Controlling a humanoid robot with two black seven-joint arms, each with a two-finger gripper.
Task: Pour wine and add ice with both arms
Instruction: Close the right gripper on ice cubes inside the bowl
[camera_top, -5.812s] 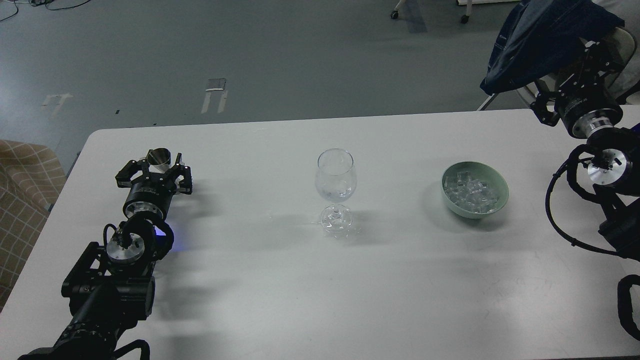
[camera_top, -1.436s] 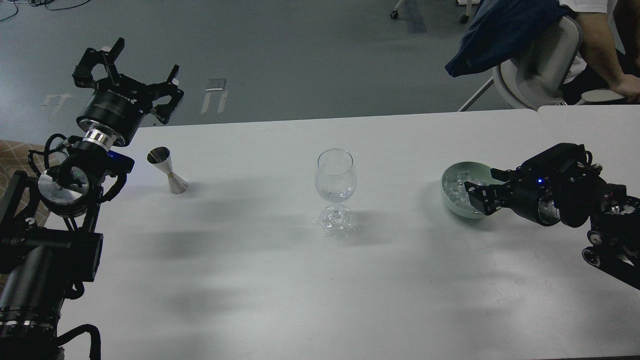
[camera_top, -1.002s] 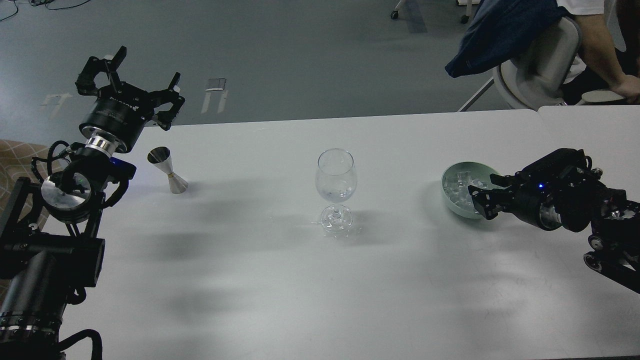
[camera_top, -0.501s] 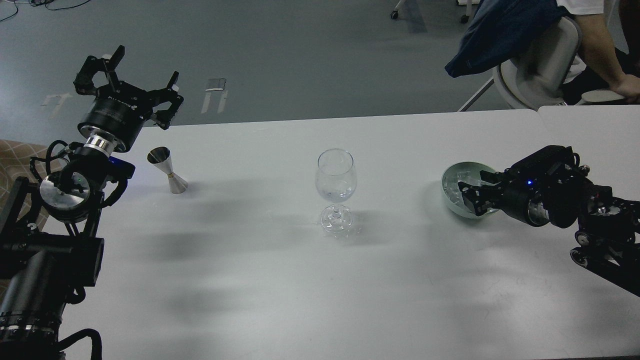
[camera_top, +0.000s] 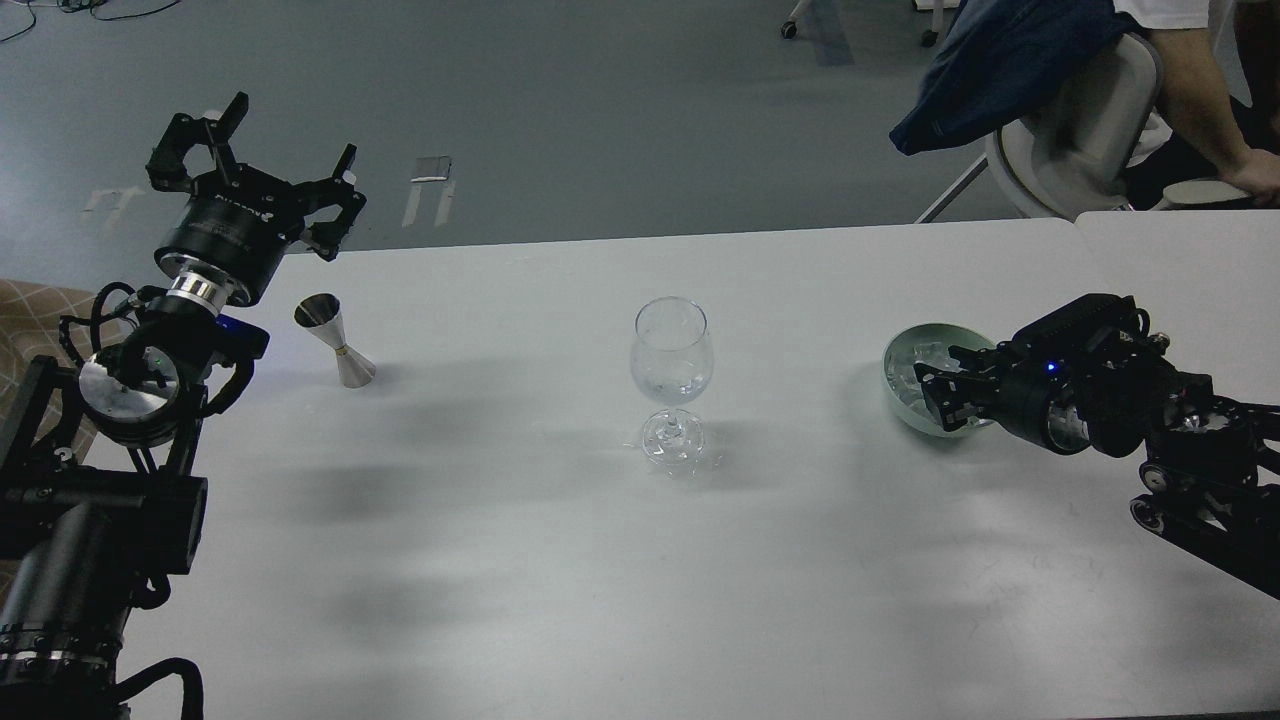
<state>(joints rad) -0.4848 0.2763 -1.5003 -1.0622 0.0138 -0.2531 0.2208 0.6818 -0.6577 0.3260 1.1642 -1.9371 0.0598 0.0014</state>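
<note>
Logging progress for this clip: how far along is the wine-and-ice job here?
Early. Done: nothing visible, the wine glass shows no wine. In hand: right gripper reaches into the green bowl of ice. Left: left gripper, open and empty, above the jigger; adding ice remains.

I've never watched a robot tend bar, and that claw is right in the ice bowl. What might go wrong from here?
1. The right gripper is reaching into the pale green bowl over its right rim; a push could tip or slide it.
2. The small clear ice cubes look slippery and may slip from the jaws.
3. The tall clear stemmed wine glass stands unsupported; a bump while dropping ice could topple it.
</note>
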